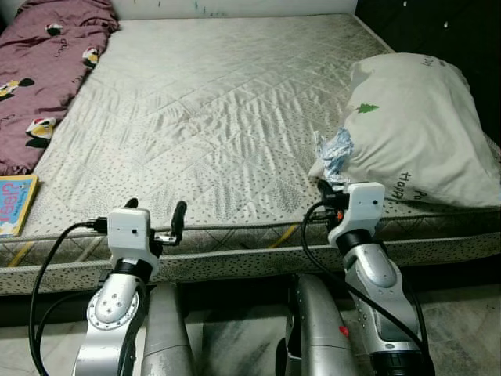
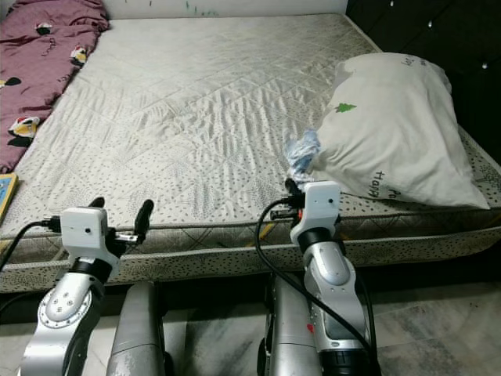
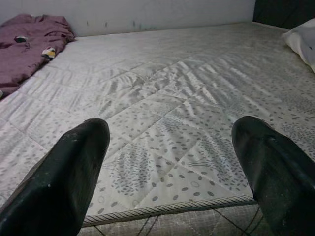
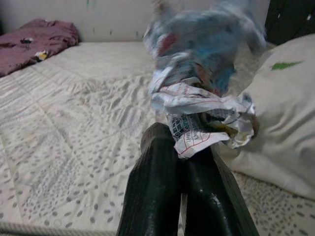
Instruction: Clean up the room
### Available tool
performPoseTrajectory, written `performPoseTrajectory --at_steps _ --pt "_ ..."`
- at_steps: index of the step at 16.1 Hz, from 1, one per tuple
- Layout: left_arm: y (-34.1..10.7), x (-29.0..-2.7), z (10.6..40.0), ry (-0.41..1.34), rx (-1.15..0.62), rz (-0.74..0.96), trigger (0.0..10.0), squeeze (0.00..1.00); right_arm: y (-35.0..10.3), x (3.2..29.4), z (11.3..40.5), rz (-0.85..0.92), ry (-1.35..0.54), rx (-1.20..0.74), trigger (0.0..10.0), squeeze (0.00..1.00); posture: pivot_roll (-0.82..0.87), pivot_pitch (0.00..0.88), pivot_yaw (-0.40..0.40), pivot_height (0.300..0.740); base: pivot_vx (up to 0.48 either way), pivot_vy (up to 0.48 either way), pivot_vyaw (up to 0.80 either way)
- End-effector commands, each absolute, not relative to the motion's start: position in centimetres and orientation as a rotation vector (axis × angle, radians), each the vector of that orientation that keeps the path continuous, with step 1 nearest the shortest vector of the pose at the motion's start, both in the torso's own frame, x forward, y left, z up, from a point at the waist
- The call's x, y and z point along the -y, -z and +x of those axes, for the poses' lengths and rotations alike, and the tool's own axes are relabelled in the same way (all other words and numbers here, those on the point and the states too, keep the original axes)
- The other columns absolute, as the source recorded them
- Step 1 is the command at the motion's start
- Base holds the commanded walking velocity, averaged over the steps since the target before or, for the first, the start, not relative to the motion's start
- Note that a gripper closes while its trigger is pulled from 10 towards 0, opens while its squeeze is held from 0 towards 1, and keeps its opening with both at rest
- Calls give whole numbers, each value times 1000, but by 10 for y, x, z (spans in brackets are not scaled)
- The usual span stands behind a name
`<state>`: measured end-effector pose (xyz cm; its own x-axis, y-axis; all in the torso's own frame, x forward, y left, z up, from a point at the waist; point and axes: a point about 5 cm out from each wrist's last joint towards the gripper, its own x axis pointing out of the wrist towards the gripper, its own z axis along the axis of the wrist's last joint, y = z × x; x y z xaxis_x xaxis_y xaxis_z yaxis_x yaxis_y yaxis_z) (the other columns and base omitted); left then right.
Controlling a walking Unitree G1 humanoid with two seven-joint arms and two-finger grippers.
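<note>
A crumpled blue-and-white wrapper (image 1: 334, 156) is held up over the mattress's near edge, just in front of a white pillow (image 1: 419, 129). My right gripper (image 1: 329, 186) is shut on the wrapper's lower end; in the right wrist view the wrapper (image 4: 199, 93) bunches above the closed black fingers (image 4: 162, 191). My left gripper (image 1: 156, 223) stands open at the mattress's front edge on the left, nothing between its fingers (image 3: 64, 182).
The bare quilted mattress (image 1: 211, 117) fills the middle. A maroon blanket (image 1: 43, 70) lies along its far left side, and a colourful book (image 1: 14, 205) sits at the left front edge. A dark headboard (image 1: 446, 31) rises at the right. Tiled floor shows below.
</note>
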<state>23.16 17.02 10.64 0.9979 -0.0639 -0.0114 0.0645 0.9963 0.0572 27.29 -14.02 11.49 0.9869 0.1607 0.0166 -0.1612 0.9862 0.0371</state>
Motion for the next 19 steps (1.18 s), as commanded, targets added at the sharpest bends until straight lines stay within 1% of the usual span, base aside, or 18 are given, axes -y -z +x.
performPoseTrajectory --at_steps 1,4,8,10,12,16,19 --pt "-107 -172 231 65 -9 67 10000 0 -119 142 271 46 -165 17 10000 0 -17 1 -15 553 0 0 0" --pt "-108 -167 230 75 -1 90 10000 0 -119 146 272 66 -131 -4 10000 0 -17 0 -14 576 0 0 0" --pt "-107 -169 233 53 -9 90 10000 0 -119 153 274 63 -125 -9 10000 0 -22 0 -17 608 0 0 0" --pt "-106 -168 235 61 -21 67 10000 0 -119 152 274 63 -122 -12 10000 0 -24 0 -14 626 0 0 0" --pt "-105 -164 235 83 -14 100 10000 0 -117 149 274 62 -125 -15 10000 0 -25 0 -12 644 0 0 0" --pt "-106 -163 237 78 -6 83 10000 0 -118 150 276 53 -119 -9 10000 0 -27 0 -16 681 0 0 0" --pt "-106 -163 237 77 -7 78 10000 0 -118 152 277 48 -117 -12 10000 0 -28 0 -17 722 0 0 0"
